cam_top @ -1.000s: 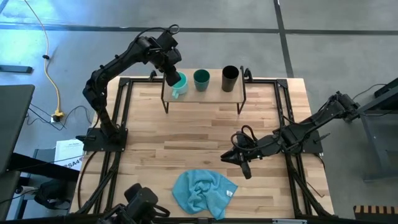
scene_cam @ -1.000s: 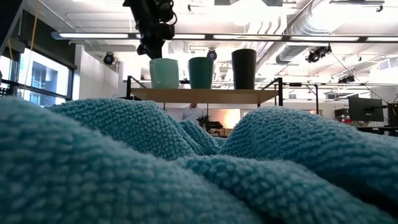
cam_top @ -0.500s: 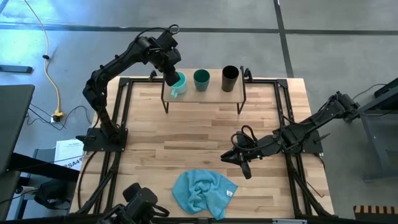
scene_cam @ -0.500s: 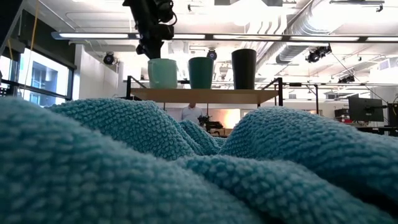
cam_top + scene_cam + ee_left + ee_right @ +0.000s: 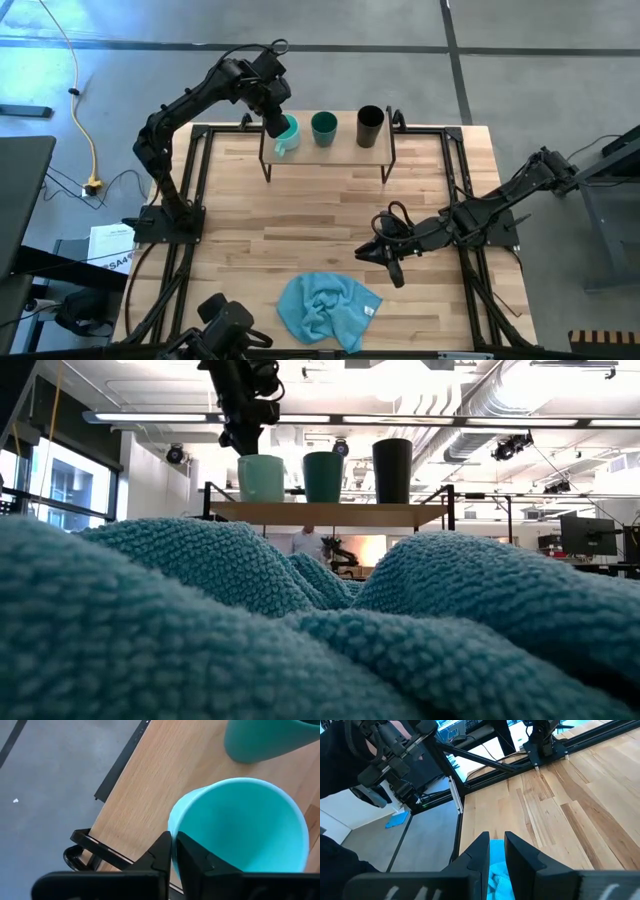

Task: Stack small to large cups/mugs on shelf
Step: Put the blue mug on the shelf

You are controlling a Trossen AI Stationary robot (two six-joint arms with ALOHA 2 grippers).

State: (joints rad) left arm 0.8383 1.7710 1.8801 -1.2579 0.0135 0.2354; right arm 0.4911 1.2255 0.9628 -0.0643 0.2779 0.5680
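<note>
Three cups stand in a row on the shelf (image 5: 340, 150) at the table's far edge: the light turquoise mug (image 5: 290, 134) at its left end, the dark teal cup (image 5: 323, 127) in the middle, the black cup (image 5: 370, 125) at the right. My left gripper (image 5: 274, 127) is shut on the mug's rim, as the left wrist view (image 5: 174, 852) shows. In the low view (image 5: 243, 440) it comes down onto the mug (image 5: 262, 478). My right gripper (image 5: 384, 264) is slightly open and empty, high over the table's middle right, above the blue cloth (image 5: 325, 308). My left gripper holds the mug's rim (image 5: 171, 827) on the side toward the table's left, one finger (image 5: 195, 860) inside the mug and one (image 5: 161, 857) outside. The fingers come from above, pointing down. The mug stands upright with its bottom (image 5: 262, 499) on the shelf (image 5: 330, 512).
The blue cloth (image 5: 300, 640) lies crumpled near the table's front edge and fills the low view's foreground. Black frame rails (image 5: 195, 200) run along the table's sides. Bare tabletop (image 5: 300, 215) lies between the shelf and the cloth.
</note>
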